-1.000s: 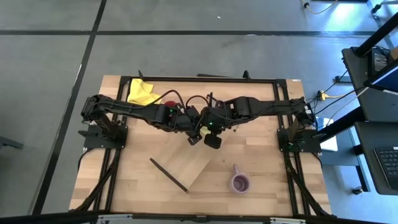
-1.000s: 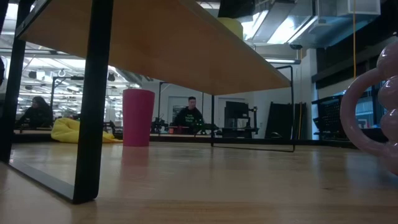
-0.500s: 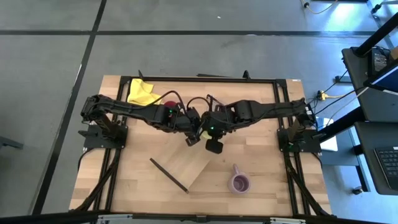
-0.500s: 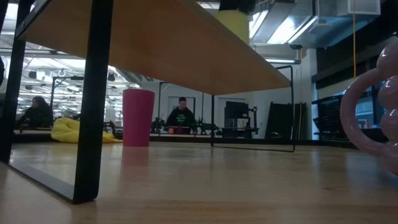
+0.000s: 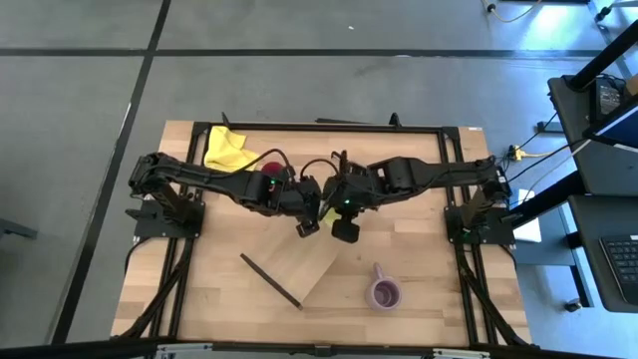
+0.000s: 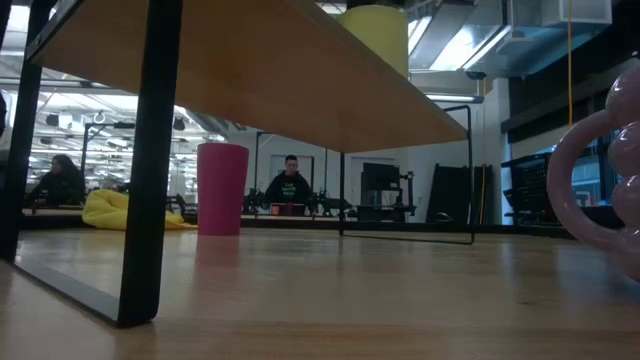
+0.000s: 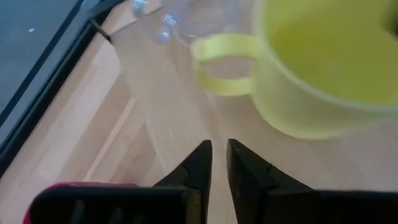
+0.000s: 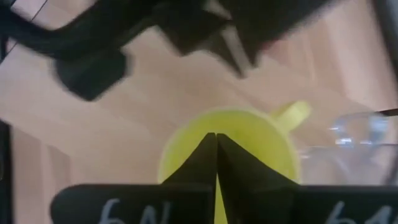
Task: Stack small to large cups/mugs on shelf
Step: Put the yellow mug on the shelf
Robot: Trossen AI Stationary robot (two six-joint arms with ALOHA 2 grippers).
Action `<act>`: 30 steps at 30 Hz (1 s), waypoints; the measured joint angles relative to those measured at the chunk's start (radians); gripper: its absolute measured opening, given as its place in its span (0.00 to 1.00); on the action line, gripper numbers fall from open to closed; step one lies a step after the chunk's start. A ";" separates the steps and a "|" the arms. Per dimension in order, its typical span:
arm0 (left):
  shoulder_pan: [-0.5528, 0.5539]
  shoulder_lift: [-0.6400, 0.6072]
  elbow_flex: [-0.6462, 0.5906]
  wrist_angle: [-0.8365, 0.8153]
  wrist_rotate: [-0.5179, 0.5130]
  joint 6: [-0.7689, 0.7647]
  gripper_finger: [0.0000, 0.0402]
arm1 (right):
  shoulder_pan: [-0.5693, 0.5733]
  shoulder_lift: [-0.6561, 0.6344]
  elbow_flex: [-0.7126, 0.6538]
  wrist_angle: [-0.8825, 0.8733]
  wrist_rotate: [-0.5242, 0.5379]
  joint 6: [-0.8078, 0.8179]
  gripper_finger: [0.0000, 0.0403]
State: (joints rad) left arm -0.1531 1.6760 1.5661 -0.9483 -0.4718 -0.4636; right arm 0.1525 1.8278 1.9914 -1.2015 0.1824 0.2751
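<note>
Right gripper [image 8: 216, 146] fingers pinch the wall of the lime-yellow mug [image 8: 230, 140], held above the shelf [image 5: 317, 261]. Left gripper [image 7: 219, 158], fingers pressed nearly together, empty; mug just ahead, handle toward them. Right arm nearer.

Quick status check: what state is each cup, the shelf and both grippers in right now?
lime-yellow mug: upright, above the shelf top, empty
dark red tumbler: upright on the table, untouched
lilac mug: upright on the table, empty
shelf: standing on its rails
right gripper: shut on the lime-yellow mug
left gripper: shut, empty, beside the mug
</note>
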 joint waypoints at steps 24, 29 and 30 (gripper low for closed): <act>-0.039 0.000 -0.001 0.080 -0.060 -0.030 0.11 | 0.096 -0.163 -0.167 -0.155 0.084 0.396 0.03; -0.052 0.000 -0.001 0.082 -0.045 -0.051 0.11 | 0.100 -0.204 -0.256 -0.082 0.072 0.453 0.01; -0.053 0.000 -0.001 0.082 -0.043 -0.051 0.11 | 0.100 -0.216 -0.275 -0.054 0.058 0.458 0.01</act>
State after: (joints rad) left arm -0.2065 1.6760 1.5654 -0.8661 -0.5149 -0.5144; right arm 0.2527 1.6116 1.7159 -1.2555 0.2407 0.7335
